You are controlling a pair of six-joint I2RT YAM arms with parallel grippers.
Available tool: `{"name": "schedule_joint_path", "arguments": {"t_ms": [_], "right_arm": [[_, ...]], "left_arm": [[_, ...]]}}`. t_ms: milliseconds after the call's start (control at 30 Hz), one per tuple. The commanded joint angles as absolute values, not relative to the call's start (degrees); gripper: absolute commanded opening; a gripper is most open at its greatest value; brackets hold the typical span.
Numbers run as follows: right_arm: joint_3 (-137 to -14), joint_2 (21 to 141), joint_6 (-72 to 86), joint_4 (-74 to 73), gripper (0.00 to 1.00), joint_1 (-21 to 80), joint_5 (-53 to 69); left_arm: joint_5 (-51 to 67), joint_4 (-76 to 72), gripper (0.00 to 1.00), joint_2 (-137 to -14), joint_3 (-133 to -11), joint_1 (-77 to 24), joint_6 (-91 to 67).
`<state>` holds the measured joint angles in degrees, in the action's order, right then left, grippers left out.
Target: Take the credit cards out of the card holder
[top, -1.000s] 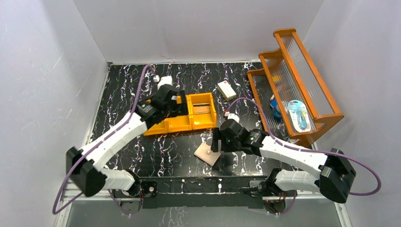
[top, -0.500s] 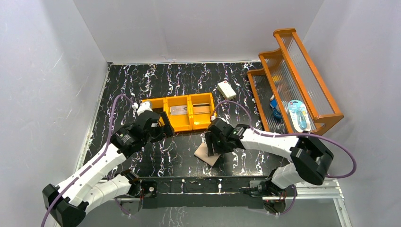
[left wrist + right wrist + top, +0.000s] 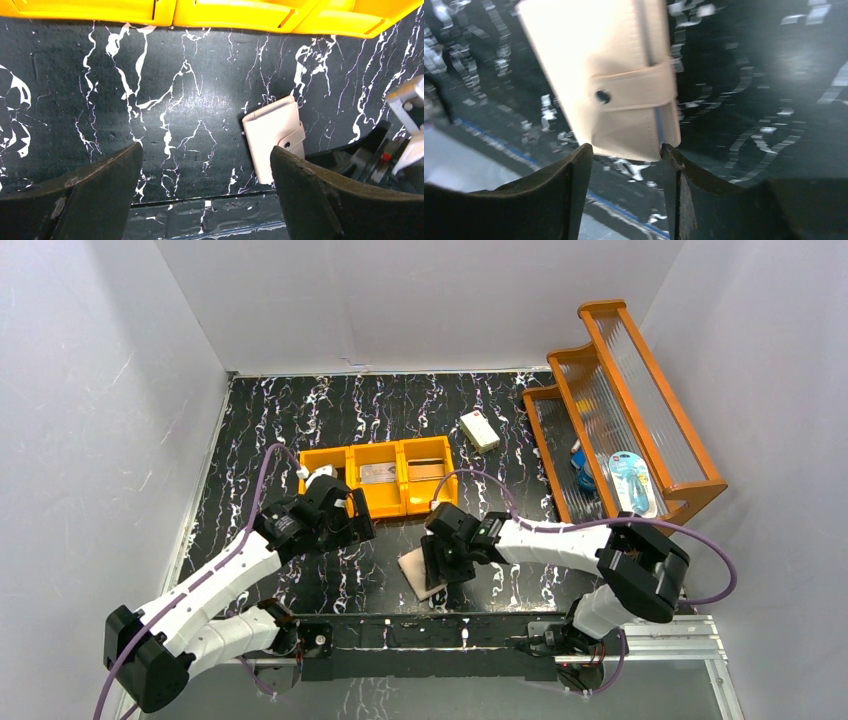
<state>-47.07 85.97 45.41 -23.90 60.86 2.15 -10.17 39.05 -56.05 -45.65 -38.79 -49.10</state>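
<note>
At table (image 3: 300, 420) front: card holder (image 3: 412, 570) closed, long axis diagonal.

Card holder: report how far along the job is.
Done: nothing visible. The card holder lies shut on the table, its snap tab fastened.
In hand: the right fingers straddle one end of it; whether they grip it is unclear. The left fingers hang open nearby.
Left: unsnap, open, pull the cards out.

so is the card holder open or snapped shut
shut: the card holder lies folded, its strap wrapped over the edge and fastened at the snap; only the peach outside shows, no pockets or cards.
</note>
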Motion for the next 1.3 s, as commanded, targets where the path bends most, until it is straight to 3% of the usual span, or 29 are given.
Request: {"name": "schedule_joint_path", "arguments": {"t_ms": [0, 300, 467, 1267], "right_arm": [[-46.8, 82.4, 50.3, -12.1, 0.63, 64.0, 12.0], [-55.3, 80.5, 46.8, -28.2, 0.66, 64.6, -8.6], [-57.7, 84.6, 50.1, -29.4, 0.6, 65.2, -9.6], [-62.8, 99.3, 55.4, -34.7, 0.49, 68.7, -19.5]], "left_arm": [[-8.1, 39.8, 0.98, -55.5, -44.7, -38.6, -49.2], [-11.6, 43.1, 0.99, -55.6, -45.9, -38.6, -50.4], [-12.9, 44.6, 0.98, -55.1, -45.8, -38.6, -52.2], [-14.0, 45.1, 0.98, -49.7, -44.7, -38.6, -54.8]]}}
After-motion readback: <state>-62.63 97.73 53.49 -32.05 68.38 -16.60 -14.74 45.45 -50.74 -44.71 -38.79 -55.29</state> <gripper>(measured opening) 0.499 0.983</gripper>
